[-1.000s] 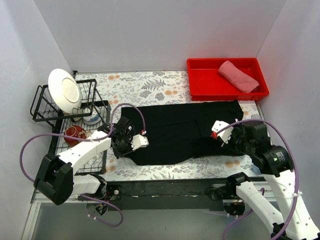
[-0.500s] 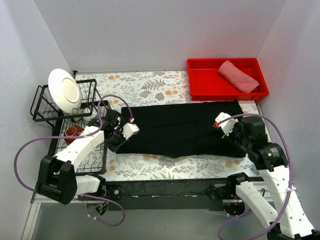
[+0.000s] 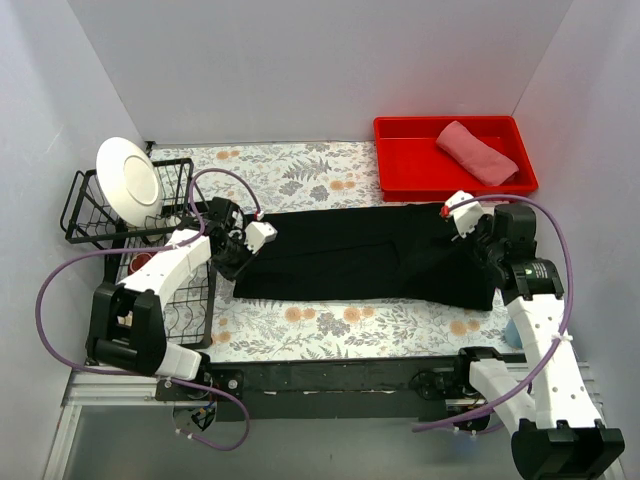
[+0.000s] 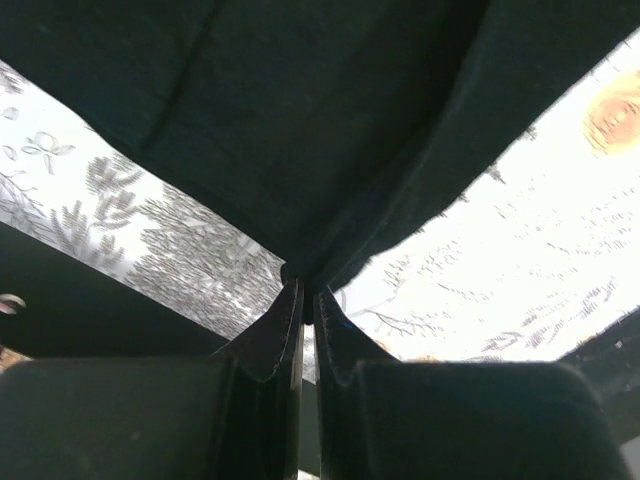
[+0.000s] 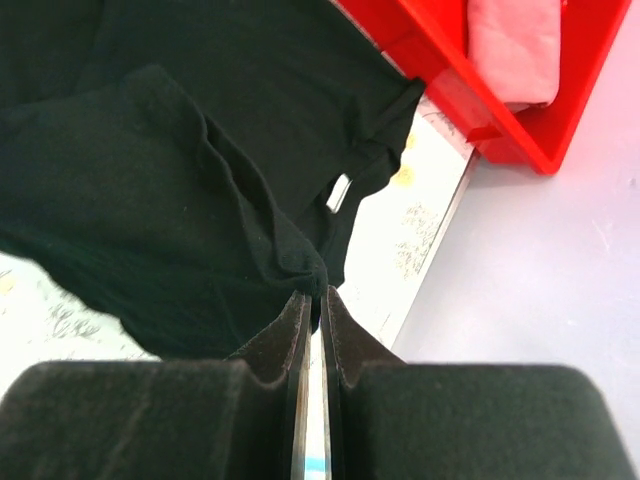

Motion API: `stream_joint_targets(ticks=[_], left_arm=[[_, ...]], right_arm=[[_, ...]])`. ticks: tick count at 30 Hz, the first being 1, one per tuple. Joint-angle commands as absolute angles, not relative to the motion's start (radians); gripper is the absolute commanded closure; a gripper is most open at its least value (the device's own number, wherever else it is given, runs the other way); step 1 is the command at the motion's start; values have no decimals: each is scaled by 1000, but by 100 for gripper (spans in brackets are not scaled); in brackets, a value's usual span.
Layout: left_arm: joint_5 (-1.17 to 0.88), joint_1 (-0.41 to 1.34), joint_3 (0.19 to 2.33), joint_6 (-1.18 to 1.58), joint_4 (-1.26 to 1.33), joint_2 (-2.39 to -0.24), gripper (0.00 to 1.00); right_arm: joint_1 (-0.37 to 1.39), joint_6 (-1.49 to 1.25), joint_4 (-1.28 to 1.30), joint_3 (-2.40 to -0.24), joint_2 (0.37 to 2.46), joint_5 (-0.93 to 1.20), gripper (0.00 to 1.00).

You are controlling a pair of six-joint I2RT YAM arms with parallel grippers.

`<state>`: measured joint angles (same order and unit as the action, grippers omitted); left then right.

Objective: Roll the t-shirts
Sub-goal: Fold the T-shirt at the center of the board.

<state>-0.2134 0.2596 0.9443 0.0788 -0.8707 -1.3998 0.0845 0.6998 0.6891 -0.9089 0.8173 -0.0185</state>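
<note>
The black t-shirt [image 3: 360, 255] lies folded into a long band across the floral tablecloth. My left gripper [image 3: 232, 248] is shut on its left end, and the left wrist view shows the cloth [image 4: 300, 150] pinched between the fingers and lifted off the table. My right gripper [image 3: 478, 240] is shut on its right end, and the right wrist view shows a fold of the black cloth [image 5: 200, 200] pinched between the fingers. The salmon-pink t-shirt [image 3: 476, 151] lies rolled in the red tray [image 3: 400, 160]; it also shows in the right wrist view [image 5: 515, 45].
A black wire dish rack [image 3: 90, 215] with a white plate [image 3: 128, 180] stands at the left, close to my left arm. A red bowl [image 3: 143, 263] sits in the rack's lower part. White walls close in on the left, back and right.
Both grippers have carried the shirt's near edge away from the arms toward the back. The shirt has gone from a wider spread to a narrower folded band. Both stayed shut.
</note>
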Motion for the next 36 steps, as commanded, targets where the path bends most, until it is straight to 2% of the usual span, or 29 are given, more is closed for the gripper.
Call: stream_joint_targets(ticks=[1, 22, 26, 36], left_arm=[[-193, 241, 1008, 87, -815, -1434, 100], [-87, 222, 1020, 189, -761, -1457, 100], [-72, 206, 1019, 192, -750, -1463, 100], [-49, 193, 1069, 199, -726, -1549, 100]], right_arm=[[35, 741, 563, -963, 847, 63, 99], [11, 831, 328, -1008, 1097, 201, 99], [-40, 854, 298, -1035, 1150, 224, 99], [-66, 867, 256, -1111, 1316, 290, 99]])
